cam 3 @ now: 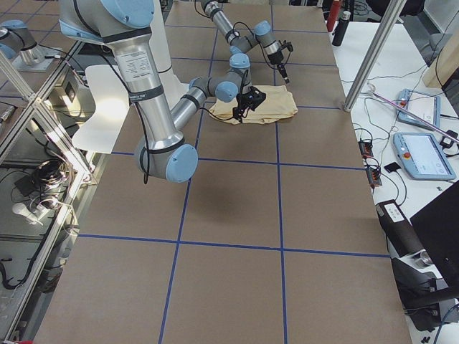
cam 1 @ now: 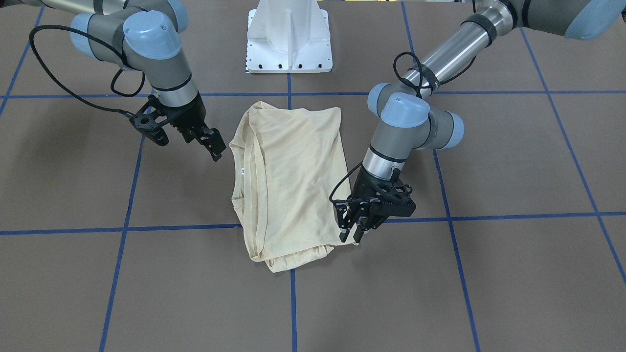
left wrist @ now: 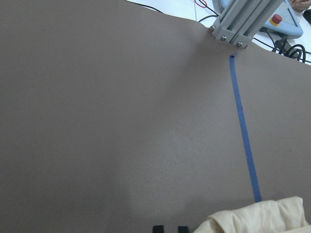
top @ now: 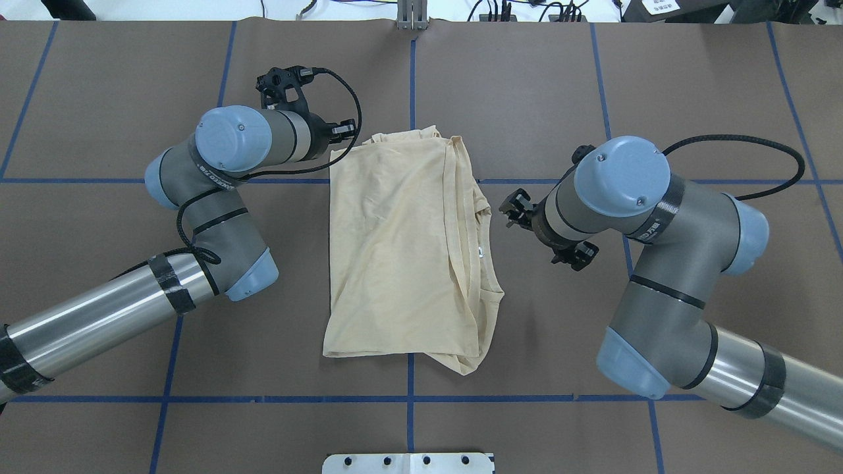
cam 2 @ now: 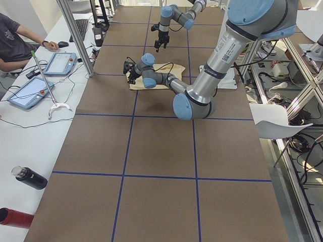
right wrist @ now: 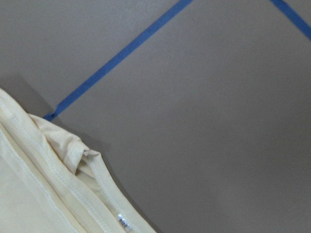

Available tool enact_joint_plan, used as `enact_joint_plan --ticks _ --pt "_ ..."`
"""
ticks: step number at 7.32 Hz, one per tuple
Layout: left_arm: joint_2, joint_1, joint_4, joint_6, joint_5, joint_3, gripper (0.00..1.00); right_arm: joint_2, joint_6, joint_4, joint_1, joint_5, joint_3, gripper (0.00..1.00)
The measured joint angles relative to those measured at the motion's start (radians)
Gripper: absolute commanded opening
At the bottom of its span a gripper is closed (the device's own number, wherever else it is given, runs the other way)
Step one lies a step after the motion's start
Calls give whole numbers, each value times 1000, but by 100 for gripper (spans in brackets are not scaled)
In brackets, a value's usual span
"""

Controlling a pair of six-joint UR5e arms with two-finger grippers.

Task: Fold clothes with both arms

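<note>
1. At the middle of the table (top: pixel 560 79) the cream T-shirt (top: pixel 395 250) lay as a rough rectangle across a blue tape line (top: pixel 409 378). Its sleeves were out of sight and, I judged, tucked inside.
2. I judged the task well along. The lengthwise folds looked done, with hems stacked along the edge on the robot's right, where the neck tag (right wrist: pixel 122 222) showed.
3. What seemed left was a crosswise fold to halve the packet, plus tidying the bunched corner nearest the robot.
4. The left gripper (cam 1: pixel 351 235) stood low at the shirt's far left corner. The right gripper (cam 1: pixel 215 146) hung just beside the collar edge, apart from the cloth.
5. The front view and the left wrist view showed me that hand's fingertips (left wrist: pixel 158 228). They stood a narrow gap apart with bare table between them and the cloth corner lying beside, so the hand held nothing. The overhead view showed those fingers beyond the wrist.
6. The right wrist view gave me the stitched hems and tag close up, but no fingers. From the fixed views I could not tell whether the right hand was parted or closed, only that it carried no cloth.
7. No view showed the print, so I took it to be folded inward or facing down.
</note>
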Motion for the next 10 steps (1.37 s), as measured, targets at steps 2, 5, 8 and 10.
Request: enact_joint_plan --ticks 2,5,8,10 --pt "106 -7 10 2 -48 -142 51 10 151 48 -127 -110 -4 100" --pt "151 -8 14 1 -54 -200 51 18 451 56 -284 -250 -6 100" --pt "153 -8 17 -6 -52 -211 52 18 581 53 -329 -261 -8 98" --pt "153 -8 39 -9 -51 -228 51 18 597 51 -340 -262 -12 93"
